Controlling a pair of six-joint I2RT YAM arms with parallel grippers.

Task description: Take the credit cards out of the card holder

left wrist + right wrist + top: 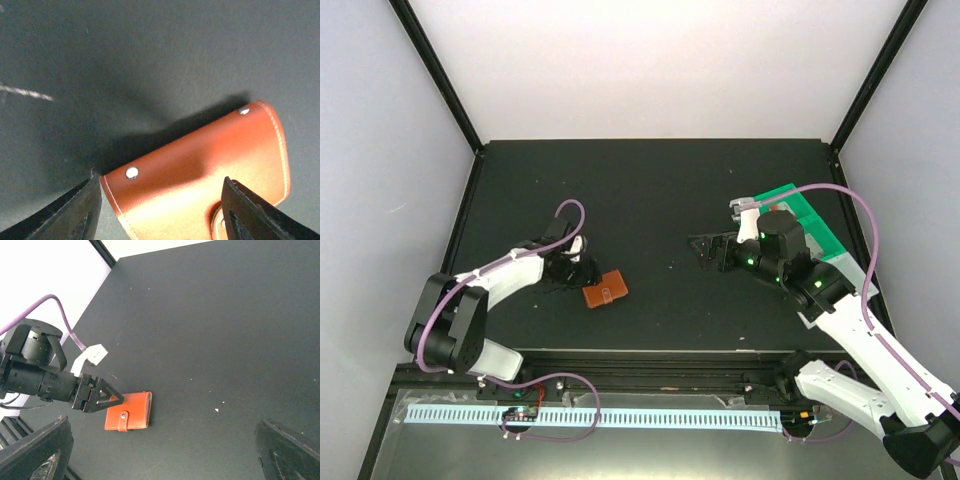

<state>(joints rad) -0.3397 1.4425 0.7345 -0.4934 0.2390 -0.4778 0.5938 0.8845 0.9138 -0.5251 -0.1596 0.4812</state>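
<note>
Card holder (605,290), brown leather and folded shut, lies flat on the black table (650,180) at lower left of centre in the overhead view. It sits just right of the left gripper (576,277), whose tips reach its left edge. At centre right, well apart, the right gripper (706,248) hovers with jaws spread wide. A green tray (812,218) is partly hidden behind its arm near the right edge.

From the left wrist, the card holder (200,170) fills the lower right of the frame, tilted, with two rivets (131,172) and its snap tab (216,220) showing. The left gripper (161,187) stands spread astride it. One finger (75,210) is just off the lower-left corner and the other is in front of the leather beside the tab. Whether either touches it cannot be told.

From the right wrist, the card holder (128,411) sits at lower left with its tab fastened, the left gripper (115,401) at its left end. The right gripper (161,424) frames the bottom corners, wide apart and holding nothing.
</note>
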